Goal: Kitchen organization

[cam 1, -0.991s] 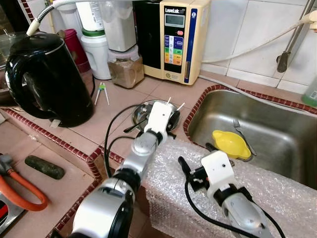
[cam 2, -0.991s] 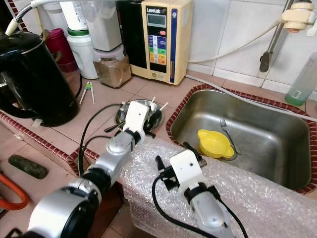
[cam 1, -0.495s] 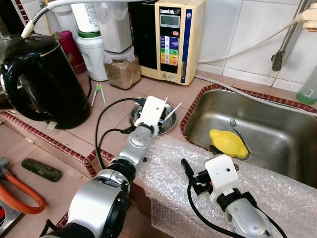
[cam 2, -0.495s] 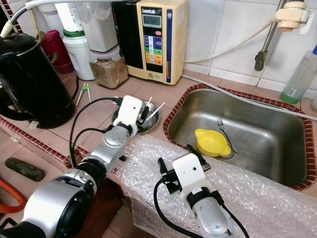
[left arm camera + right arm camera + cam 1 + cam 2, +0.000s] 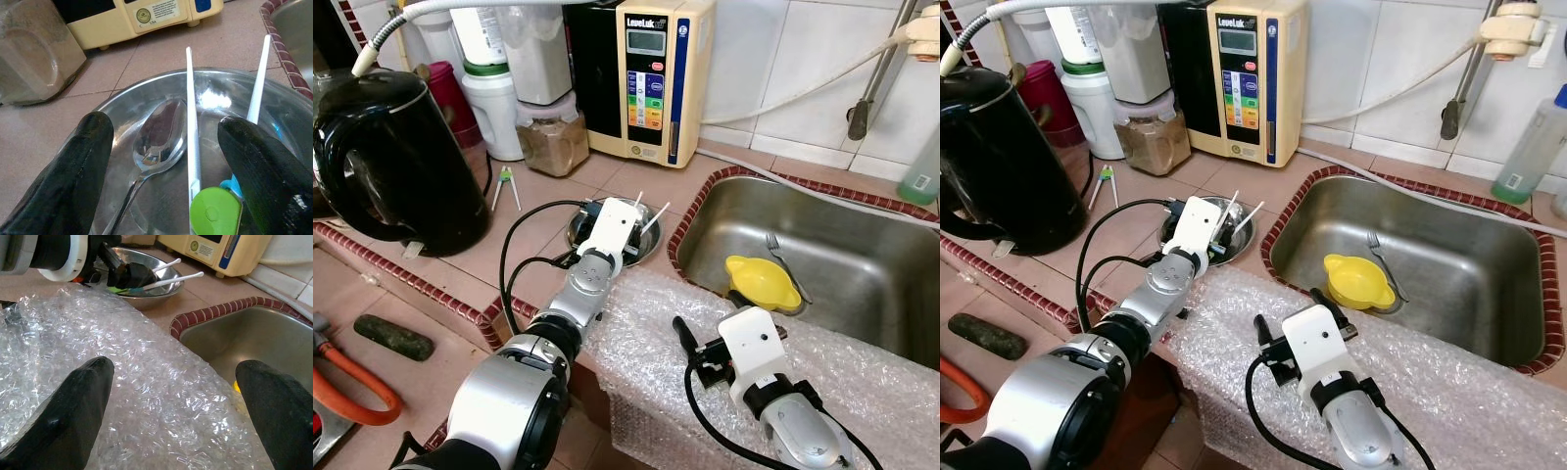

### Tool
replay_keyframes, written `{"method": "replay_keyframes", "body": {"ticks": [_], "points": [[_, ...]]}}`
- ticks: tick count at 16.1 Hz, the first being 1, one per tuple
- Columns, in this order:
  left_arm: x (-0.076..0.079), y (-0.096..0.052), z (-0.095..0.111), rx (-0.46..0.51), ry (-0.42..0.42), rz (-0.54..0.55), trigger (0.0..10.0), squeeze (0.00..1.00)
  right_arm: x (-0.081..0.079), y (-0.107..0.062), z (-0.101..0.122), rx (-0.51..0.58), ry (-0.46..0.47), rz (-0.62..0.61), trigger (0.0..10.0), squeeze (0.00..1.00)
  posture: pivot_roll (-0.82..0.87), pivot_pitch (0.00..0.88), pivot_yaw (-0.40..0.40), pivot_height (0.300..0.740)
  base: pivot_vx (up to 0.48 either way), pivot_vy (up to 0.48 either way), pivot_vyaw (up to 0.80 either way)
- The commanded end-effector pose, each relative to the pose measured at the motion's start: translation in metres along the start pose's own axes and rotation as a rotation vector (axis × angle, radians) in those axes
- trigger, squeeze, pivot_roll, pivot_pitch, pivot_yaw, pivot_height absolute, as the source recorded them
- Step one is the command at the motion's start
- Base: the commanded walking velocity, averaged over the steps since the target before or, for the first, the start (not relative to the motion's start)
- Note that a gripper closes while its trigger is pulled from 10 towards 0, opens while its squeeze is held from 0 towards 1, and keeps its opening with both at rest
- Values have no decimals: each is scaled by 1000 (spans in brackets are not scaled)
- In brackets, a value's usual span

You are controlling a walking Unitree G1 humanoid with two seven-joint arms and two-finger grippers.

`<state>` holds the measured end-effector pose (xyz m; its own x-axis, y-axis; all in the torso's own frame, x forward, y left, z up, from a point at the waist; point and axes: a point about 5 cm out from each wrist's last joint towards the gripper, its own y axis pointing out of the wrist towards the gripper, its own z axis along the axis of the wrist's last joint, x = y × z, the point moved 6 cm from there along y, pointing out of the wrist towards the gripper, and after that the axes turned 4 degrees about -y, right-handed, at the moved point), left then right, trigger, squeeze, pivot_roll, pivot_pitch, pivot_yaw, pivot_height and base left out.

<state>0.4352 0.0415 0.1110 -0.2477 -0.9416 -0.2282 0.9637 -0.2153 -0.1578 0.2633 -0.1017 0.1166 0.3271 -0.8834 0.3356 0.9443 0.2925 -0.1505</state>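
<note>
You can read the brand "LeveLuk" in white letters at the top of the cream water machine (image 5: 651,78) standing at the back of the counter (image 5: 607,176), just above its small grey display. In the left wrist view, the round gold seal on its lower front carries "USA". Nothing else is legible.

One metal bowl (image 5: 651,240), one spoon (image 5: 159,139), four white sticks (image 5: 190,127), one black kettle (image 5: 396,157), one yellow cup (image 5: 759,282), one fork (image 5: 781,257), two tools.
</note>
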Motion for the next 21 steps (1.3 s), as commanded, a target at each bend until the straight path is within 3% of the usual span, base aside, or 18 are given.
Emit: {"method": "replay_keyframes", "body": {"ticks": [1, 2, 3, 4, 5, 6, 7, 9, 10, 18, 20, 21], "points": [[2, -2, -11, -49, 23, -14, 10000, 1000, 0, -2, 8, 23, 1, -4, 10000, 0, -221, 9, 95, 740, 0, 0, 0], [3, -2, -12, -52, 23, -19, 10000, 1000, -1, -2, 8, 23, 1, -4, 10000, 0, -221, 9, 96, 740, 0, 0, 0], [6, -2, -16, -75, 35, -39, 10000, 0, -1, -2, 8, 22, 4, -4, 10000, 0, -220, 11, 98, 740, 0, 0, 0], [10, -3, -21, -101, 36, -67, 10000, 0, -2, -2, 8, 21, 5, -5, 10000, 0, -219, 10, 98, 740, 0, 0, 0], [14, -4, -24, -115, 42, -91, 9137, 0, -2, -2, 8, 21, 5, -4, 10000, 0, -218, 10, 98, 740, 0, 0, 0], [18, -5, -29, -141, 28, -121, 4980, 0, -2, -2, 8, 21, 4, -3, 10000, 0, -215, 8, 96, 740, 0, 0, 0], [23, -7, -32, -162, 32, -160, 2706, 0, -1, -1, 8, 22, 3, -1, 10000, 0, -213, 6, 95, 740, 0, 0, 0], [26, -9, -39, -200, 15, -193, 2078, 0, -1, -1, 8, 24, 2, 0, 10000, 0, -209, 2, 94, 740, 0, 0, 0], [25, -9, -42, -218, 5, -208, 0, 0, -2, 0, 9, 26, 2, 2, 10000, 0, -204, 0, 95, 740, 0, 0, 0], [18, -13, -52, -282, -36, -260, 0, 0, -2, 4, 9, 31, 6, -1, 10000, 0, -189, 0, 100, 740, 0, 0, 0], [16, -13, -53, -293, -112, -264, 0, 0, -2, 5, 9, 32, 7, 1, 10000, 0, -180, 0, 98, 740, 0, 0, 0], [14, -13, -54, -293, -112, -260, 0, 0, -2, 7, 9, 34, 7, 2, 10000, 0, -175, 0, 95, 740, 0, 0, 0]]}}
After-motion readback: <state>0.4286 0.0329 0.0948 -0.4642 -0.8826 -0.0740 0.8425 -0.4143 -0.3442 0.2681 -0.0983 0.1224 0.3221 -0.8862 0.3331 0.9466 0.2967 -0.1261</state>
